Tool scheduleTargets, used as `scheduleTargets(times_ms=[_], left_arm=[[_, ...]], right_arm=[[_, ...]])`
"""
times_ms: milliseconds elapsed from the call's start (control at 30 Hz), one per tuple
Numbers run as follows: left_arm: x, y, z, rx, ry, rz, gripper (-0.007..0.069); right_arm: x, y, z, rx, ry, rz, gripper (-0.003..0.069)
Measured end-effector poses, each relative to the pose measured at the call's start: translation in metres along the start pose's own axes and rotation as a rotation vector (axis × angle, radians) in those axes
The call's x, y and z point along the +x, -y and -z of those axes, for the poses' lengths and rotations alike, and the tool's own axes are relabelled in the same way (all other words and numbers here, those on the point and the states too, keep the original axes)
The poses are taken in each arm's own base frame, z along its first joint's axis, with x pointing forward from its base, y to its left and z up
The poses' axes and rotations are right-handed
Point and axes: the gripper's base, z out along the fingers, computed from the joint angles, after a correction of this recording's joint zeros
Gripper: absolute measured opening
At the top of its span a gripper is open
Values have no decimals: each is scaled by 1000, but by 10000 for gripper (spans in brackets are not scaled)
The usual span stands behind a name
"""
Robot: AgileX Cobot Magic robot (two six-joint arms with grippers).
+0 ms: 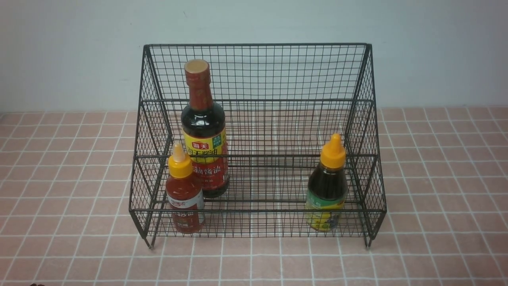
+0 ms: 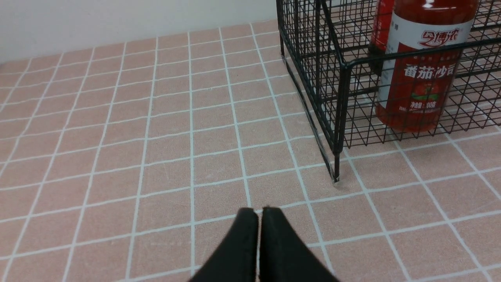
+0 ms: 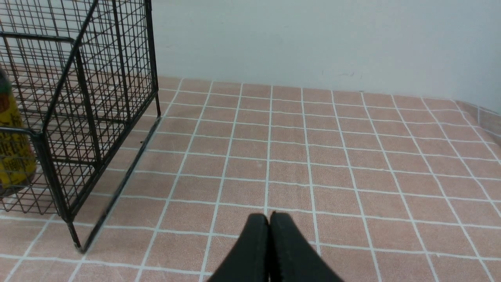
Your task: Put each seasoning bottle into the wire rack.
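Observation:
The black wire rack [image 1: 258, 71] stands in the middle of the pink tiled table. Inside it stand three bottles, all upright. The tall soy-sauce bottle [image 1: 203, 127] is on the left, behind the small red-sauce bottle [image 1: 184, 194] at the front left. The dark squeeze bottle with the orange cap [image 1: 327, 186] is at the front right. Neither arm shows in the front view. My left gripper [image 2: 260, 211] is shut and empty over bare tiles, near the rack's front left foot [image 2: 336, 178]. My right gripper [image 3: 269, 216] is shut and empty beside the rack's right side [image 3: 98, 98].
A pale wall [image 1: 254, 24] runs behind the rack. Pink tiles [image 1: 436, 178] stretch to both sides of the rack and in front of it. The red-sauce bottle [image 2: 422, 78] shows close through the mesh in the left wrist view.

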Motion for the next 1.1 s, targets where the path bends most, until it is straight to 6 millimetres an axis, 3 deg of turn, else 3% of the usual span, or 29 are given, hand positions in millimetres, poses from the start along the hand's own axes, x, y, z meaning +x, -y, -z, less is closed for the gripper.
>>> scheduleTargets(times_ms=[1100], left_arm=[[0, 0, 0, 0, -1, 0, -6]], right_arm=[[0, 0, 0, 0, 0, -15, -12]])
